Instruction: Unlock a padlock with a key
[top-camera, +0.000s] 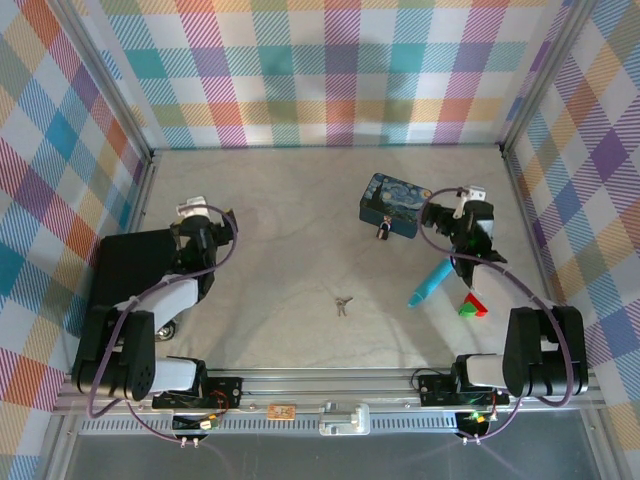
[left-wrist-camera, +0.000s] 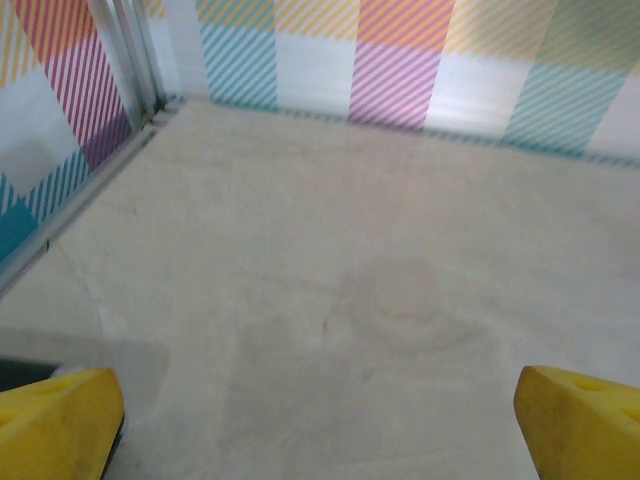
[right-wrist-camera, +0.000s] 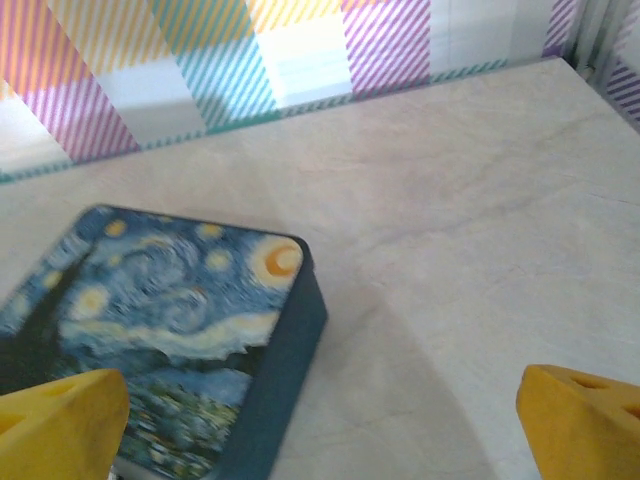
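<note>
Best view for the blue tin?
Right wrist: blue tin close up, painted lid somewhat blurred, left edge cropped. Top external gets it whole but small. Left wrist faces the wall corner.

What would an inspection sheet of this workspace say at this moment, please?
Surface: beige table, no spills or marks of concern seen.
Job's things: padlock at the near edge of the blue painted tin, contact cannot be told; key bunch lying loose mid-table, apart from both grippers.
Clutter: the tin, a turquoise stick and a red-green block, all on the right side; a large black case on the left.
Grippers: left gripper open over plain tabletop; right gripper open beside the tin, holding nothing.
Cables: purple cables loop along both arms.
Surroundings: plaid walls on three sides.
</note>
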